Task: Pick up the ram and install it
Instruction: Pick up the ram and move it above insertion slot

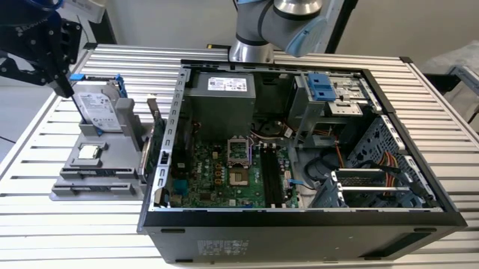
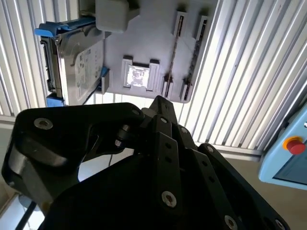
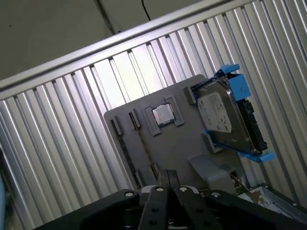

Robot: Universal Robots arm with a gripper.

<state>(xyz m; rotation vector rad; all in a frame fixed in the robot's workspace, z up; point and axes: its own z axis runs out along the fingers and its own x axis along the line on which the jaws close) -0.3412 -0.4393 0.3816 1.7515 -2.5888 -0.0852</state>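
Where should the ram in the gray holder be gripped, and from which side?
Probably the middle of the ram, taken straight down from above across its two flat faces. It stands on edge in the gray holder, both ends in brackets, so only the middle stretch looks free.

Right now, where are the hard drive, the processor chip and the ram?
hard drive (image 1: 100, 109): exterior view, label face.
processor chip (image 3: 163, 115): first wrist view, metal top.
ram (image 2: 173, 57): second wrist view, thin edge.
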